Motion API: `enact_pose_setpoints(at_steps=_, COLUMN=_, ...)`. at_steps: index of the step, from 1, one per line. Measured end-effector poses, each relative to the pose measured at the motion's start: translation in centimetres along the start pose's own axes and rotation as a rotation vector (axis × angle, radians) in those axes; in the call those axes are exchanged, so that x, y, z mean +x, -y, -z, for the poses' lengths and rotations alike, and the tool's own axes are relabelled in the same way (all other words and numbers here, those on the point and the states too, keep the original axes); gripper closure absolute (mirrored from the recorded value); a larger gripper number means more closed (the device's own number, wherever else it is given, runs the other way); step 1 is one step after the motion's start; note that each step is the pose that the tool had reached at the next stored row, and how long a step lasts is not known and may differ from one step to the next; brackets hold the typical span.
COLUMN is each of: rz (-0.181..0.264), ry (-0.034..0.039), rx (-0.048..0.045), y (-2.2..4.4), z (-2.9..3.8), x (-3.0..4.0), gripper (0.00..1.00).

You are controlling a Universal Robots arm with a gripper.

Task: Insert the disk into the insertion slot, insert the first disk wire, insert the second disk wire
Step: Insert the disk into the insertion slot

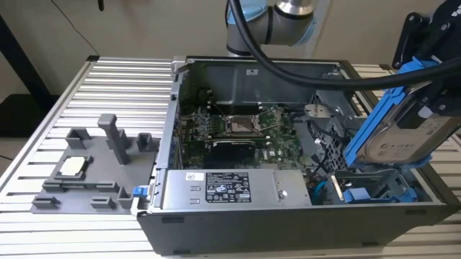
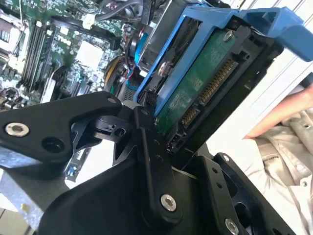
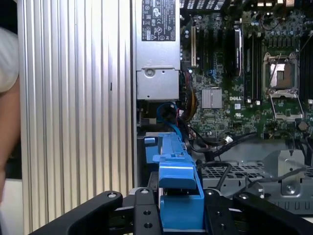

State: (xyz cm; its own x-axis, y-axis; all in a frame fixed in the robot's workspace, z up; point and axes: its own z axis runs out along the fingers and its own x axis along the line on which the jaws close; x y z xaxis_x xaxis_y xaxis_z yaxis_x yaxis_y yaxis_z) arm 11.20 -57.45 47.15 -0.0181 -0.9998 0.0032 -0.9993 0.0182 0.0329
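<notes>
My gripper (image 1: 431, 91) is shut on the disk (image 1: 403, 137), a silver-grey drive with a pale label in a bright blue carrier. It holds the disk tilted steeply, high over the exterior view's right side of the open computer case. The insertion slot (image 1: 392, 175), a grey bay with blue tabs, lies just under the disk's lower end at the case's near right corner. In the second wrist view the disk's green circuit board (image 2: 205, 83) and connector face the camera between black fingers (image 2: 146, 147). In the first wrist view the blue carrier (image 3: 178, 191) sits clamped between the fingers (image 3: 142, 215).
A silver power supply box (image 1: 223, 189) fills the case's near side, with the motherboard (image 1: 238, 129) behind it. A perforated cage (image 1: 331, 140) stands beside the slot, and blue cables (image 1: 320, 189) lie close by. A grey fixture (image 1: 94, 167) rests on the ribbed table. A person's arm (image 2: 288, 112) is near.
</notes>
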Motion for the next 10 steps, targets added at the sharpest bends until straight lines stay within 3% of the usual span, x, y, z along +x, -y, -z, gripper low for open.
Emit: enact_pose_setpoints(at_steps=10, rz=0.0, ry=0.0, rx=0.0, y=0.02, z=-0.88, x=0.0, gripper=0.67)
